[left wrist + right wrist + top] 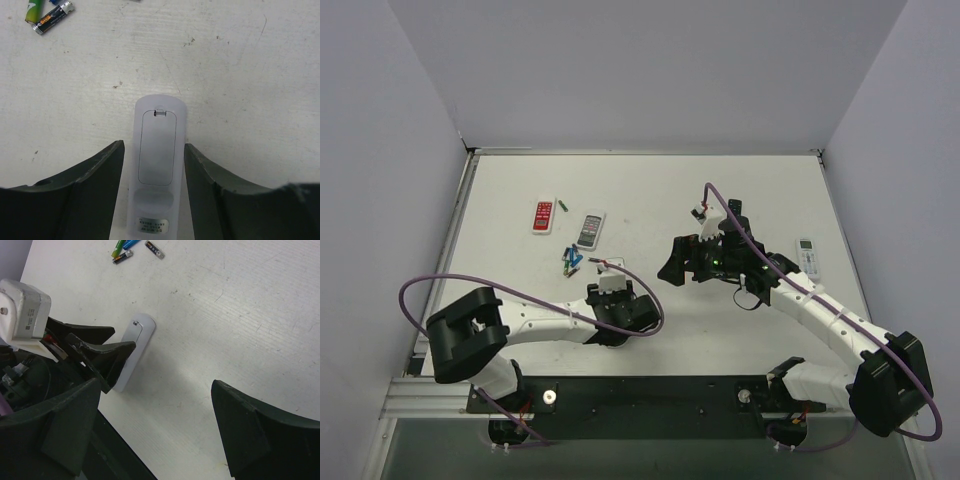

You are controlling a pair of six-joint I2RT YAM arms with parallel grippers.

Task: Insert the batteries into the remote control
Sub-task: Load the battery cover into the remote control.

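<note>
Remote control [157,165] runs off the left wrist view's bottom edge — its label [152,226] unreadable — while batteries [54,16] are clipped at the top.

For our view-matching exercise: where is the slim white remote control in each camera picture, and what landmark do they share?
Left wrist: the remote control lies bottom centre, between the fingers of the left gripper.
Right wrist: left of centre, partly behind that gripper.
Top external: hidden under that gripper.
Shared landmark: the batteries, in all three views.
</note>
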